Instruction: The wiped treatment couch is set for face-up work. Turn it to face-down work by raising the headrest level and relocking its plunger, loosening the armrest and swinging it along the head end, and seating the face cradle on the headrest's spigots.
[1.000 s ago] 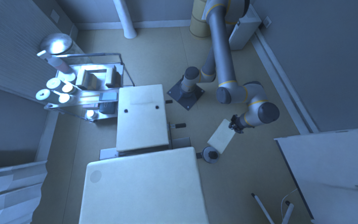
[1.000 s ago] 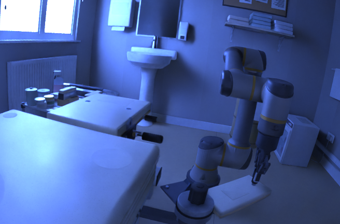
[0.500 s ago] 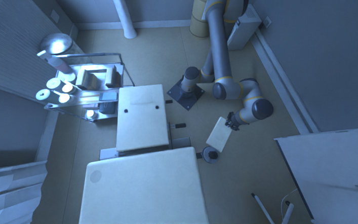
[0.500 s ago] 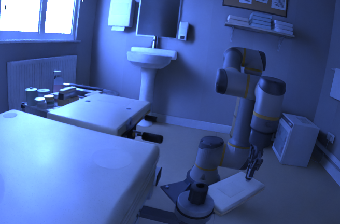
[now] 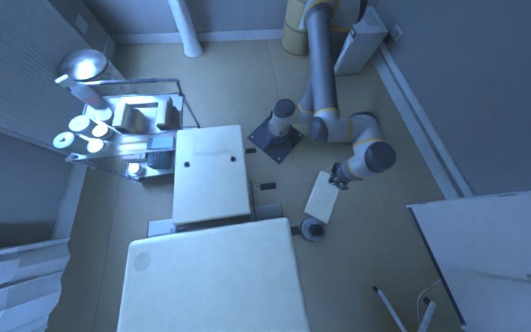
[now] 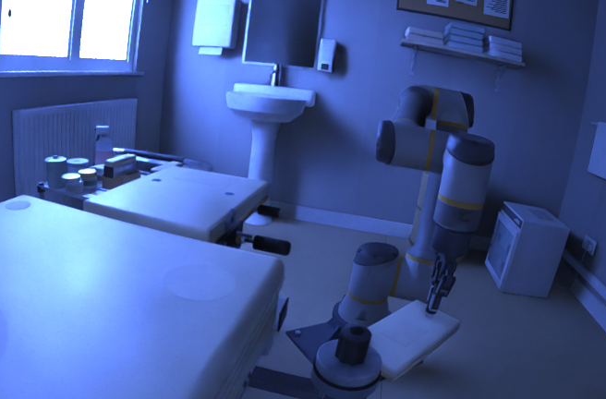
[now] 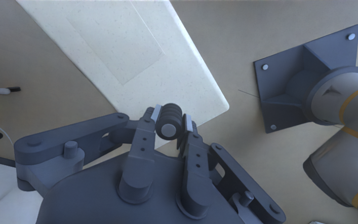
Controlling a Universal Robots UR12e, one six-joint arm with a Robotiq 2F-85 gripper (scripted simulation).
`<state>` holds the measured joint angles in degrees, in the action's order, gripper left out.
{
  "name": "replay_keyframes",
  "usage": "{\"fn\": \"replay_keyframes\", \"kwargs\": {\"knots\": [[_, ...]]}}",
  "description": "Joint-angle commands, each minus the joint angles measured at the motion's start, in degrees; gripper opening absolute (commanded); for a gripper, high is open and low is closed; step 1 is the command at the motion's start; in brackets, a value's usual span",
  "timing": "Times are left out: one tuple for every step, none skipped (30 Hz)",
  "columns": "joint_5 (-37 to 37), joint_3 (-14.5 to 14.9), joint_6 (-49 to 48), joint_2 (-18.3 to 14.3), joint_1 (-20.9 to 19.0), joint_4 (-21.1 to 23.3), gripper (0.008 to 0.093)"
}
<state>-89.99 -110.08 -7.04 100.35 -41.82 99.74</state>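
A short dark ribbed handle (image 7: pixel 169 119) sticks out from the free end of the armrest, and my gripper (image 7: pixel 171 119) is clamped on it. The armrest (image 5: pixel 321 196) is a pale padded board beside the couch, angled away from the couch's side. Its other end sits at a round pivot with a dark clamp knob (image 5: pixel 312 228). The headrest (image 5: pixel 210 173) lies level with the couch body (image 5: pixel 213 276) and has two dark spigot holes (image 5: pixel 233 158) on top. A dark plunger handle (image 5: pixel 266 186) juts from the headrest's side. The face cradle (image 5: pixel 145 114) rests on the cart.
My own base plate (image 5: pixel 276 139) is bolted to the floor just beyond the armrest. A steel cart (image 5: pixel 129 128) with jars stands at the headrest's far side. A white cabinet (image 6: pixel 525 247) stands by the wall. A counter (image 5: pixel 498 252) fills the right corner.
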Motion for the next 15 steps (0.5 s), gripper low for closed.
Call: {"fn": "replay_keyframes", "kwargs": {"knots": [[0.0,0.0,-0.2,0.2,0.2,0.0,0.0080],[0.0,-0.1,-0.3,0.3,0.3,-0.1,0.0080],[0.0,-0.2,-0.5,0.5,0.5,-0.1,0.0080],[0.0,-0.4,-0.7,0.6,0.7,-0.1,0.0080],[0.0,-0.5,-0.9,0.7,0.9,-0.1,0.0080],[0.0,-0.6,-1.1,0.9,1.1,-0.2,0.0080],[0.0,-0.7,-1.2,1.0,1.2,-0.2,0.0080],[0.0,-0.8,-1.4,1.2,1.4,-0.2,0.0080],[0.0,-0.9,-1.6,1.3,1.6,-0.3,0.0080],[0.0,-1.0,-1.8,1.4,1.8,-0.3,0.0080],[0.0,-1.1,-2.0,1.6,2.0,-0.3,0.0080],[0.0,-1.2,-2.2,1.7,2.2,-0.4,0.0080],[0.0,-1.3,-2.4,1.8,2.4,-0.4,0.0080],[0.0,-1.4,-2.6,2.0,2.6,-0.4,0.0080],[0.0,-1.5,-2.8,2.1,2.8,-0.4,0.0080]]}}
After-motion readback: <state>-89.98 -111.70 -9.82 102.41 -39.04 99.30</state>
